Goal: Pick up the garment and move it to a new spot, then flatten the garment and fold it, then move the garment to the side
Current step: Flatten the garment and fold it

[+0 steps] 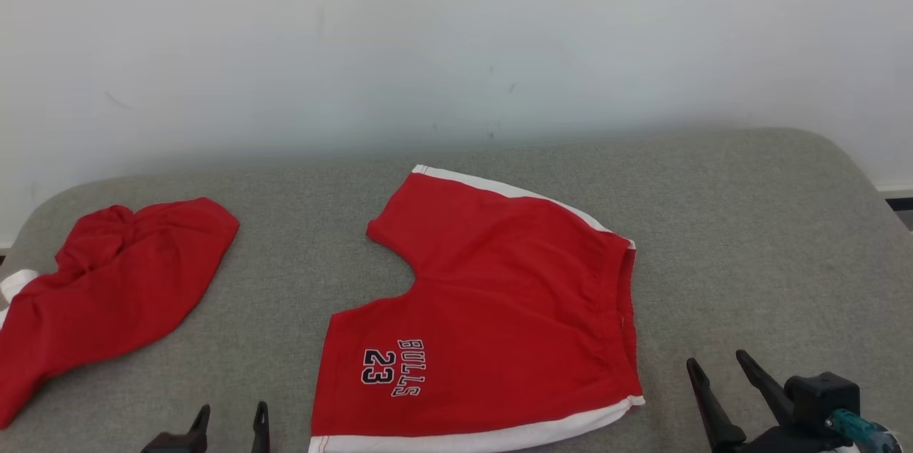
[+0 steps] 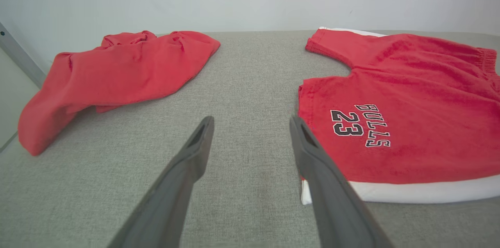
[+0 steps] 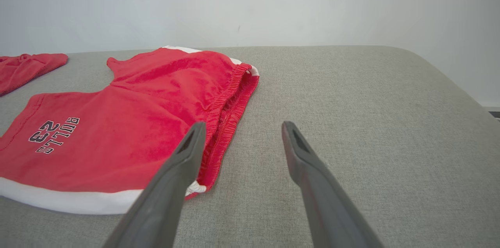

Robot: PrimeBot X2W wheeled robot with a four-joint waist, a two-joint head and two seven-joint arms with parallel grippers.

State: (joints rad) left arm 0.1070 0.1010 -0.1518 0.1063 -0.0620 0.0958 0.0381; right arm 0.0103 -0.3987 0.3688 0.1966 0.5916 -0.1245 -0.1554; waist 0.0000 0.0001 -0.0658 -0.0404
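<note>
A pair of red shorts (image 1: pixel 499 296) with white side stripes and "BULLS 23" lettering lies spread flat in the middle of the grey table (image 1: pixel 749 239). Its waistband points right, its legs left. The shorts (image 2: pixel 398 115) also show in the left wrist view, and the shorts (image 3: pixel 129 131) again in the right wrist view. My left gripper (image 1: pixel 230 419) stands open at the lower left, just left of the shorts' near leg, holding nothing. My right gripper (image 1: pixel 717 366) stands open at the lower right, beside the waistband, with nothing in it. Both hover over bare table.
A second red garment (image 1: pixel 107 289) lies crumpled at the table's left edge; it shows as a heap (image 2: pixel 117 72) in the left wrist view. A white wall (image 1: pixel 456 39) rises behind the table. Bare grey surface stretches to the right of the shorts.
</note>
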